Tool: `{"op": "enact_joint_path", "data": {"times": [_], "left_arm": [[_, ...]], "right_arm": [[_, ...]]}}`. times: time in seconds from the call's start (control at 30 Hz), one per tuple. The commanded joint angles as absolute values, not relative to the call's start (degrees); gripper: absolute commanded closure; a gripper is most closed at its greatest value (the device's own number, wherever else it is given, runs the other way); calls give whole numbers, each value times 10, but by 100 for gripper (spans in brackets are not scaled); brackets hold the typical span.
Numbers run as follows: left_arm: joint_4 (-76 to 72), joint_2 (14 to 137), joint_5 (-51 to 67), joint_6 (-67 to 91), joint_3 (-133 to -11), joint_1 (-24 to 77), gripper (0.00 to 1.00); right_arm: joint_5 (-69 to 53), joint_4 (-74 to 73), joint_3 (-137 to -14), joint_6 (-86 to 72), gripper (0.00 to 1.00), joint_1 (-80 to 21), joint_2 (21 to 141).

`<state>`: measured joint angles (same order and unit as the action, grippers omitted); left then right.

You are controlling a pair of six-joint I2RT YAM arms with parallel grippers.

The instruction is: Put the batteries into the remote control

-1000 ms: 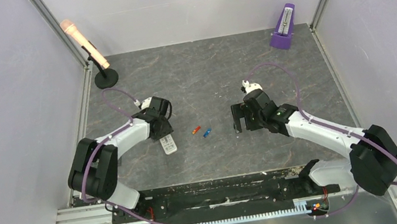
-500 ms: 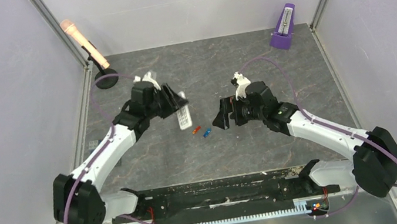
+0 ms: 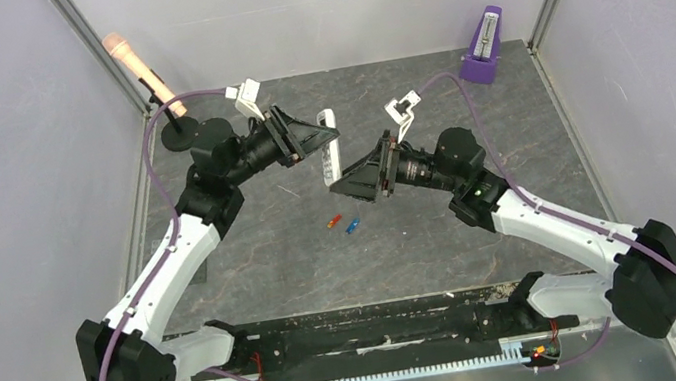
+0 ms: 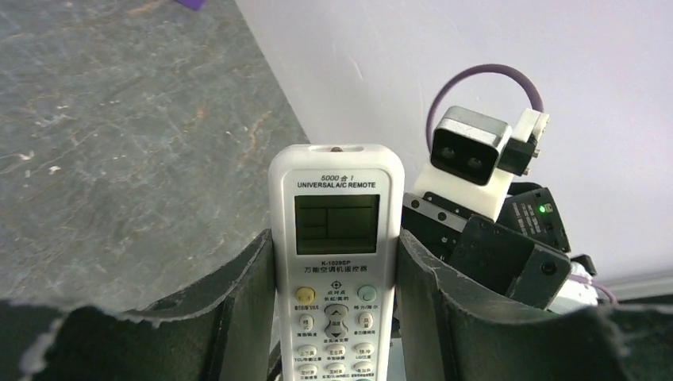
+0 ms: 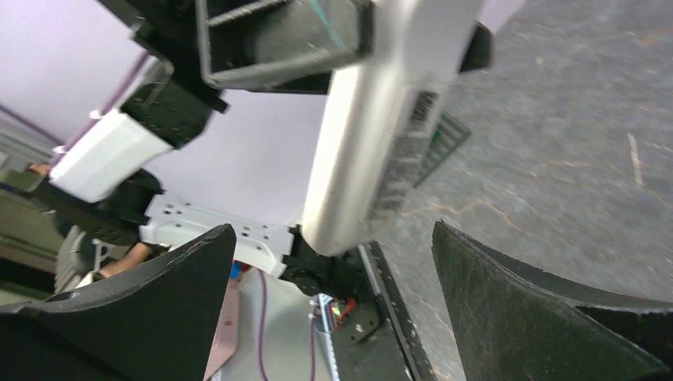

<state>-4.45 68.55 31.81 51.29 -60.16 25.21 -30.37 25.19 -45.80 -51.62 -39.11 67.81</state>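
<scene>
My left gripper is shut on the white remote control and holds it in the air above the table's middle. In the left wrist view the remote control stands between the fingers, its grey display and buttons facing the camera. Just right of the remote, my right gripper is open and faces it. From the right wrist the remote hangs above the empty gap of the right gripper. The batteries lie on the table below, one red-orange and one blue.
A pink microphone on a black stand is at the back left. A purple metronome sits in the back right corner. Grey walls close in both sides and the back. The right arm's wrist camera is to the right of the remote.
The left arm lifted the remote off the table and carried it up towards the back middle. The right arm rose and turned its open jaws towards it. The batteries stayed put.
</scene>
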Motion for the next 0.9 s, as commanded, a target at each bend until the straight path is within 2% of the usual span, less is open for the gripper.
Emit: {"op": "enact_joint_path", "data": {"times": [0.0, 0.17, 0.23, 0.37, 0.43, 0.5, 0.7, 0.77, 0.87], "left_arm": [[-116, 671, 376, 557, -623, 254, 98], [-164, 671, 408, 586, -621, 254, 98], [-182, 672, 420, 595, -621, 253, 98], [-199, 678, 439, 604, -620, 253, 98], [-215, 680, 445, 613, -615, 253, 98], [-228, 683, 448, 621, -610, 253, 98], [-228, 686, 446, 621, -607, 253, 97], [-224, 687, 444, 617, -607, 253, 90], [-194, 682, 430, 594, -611, 254, 61]], "right_arm": [[-330, 359, -484, -573, 2, -399, 693], [-328, 406, -490, -612, 1, -400, 725], [-331, 426, -492, -627, 9, -400, 734], [-327, 494, -469, -664, 15, -400, 736], [-326, 505, -465, -670, 22, -400, 738], [-326, 507, -464, -674, 30, -400, 740], [-325, 478, -466, -653, 47, -401, 739], [-324, 451, -472, -634, 51, -402, 737], [-306, 373, -492, -576, 54, -405, 729]]}}
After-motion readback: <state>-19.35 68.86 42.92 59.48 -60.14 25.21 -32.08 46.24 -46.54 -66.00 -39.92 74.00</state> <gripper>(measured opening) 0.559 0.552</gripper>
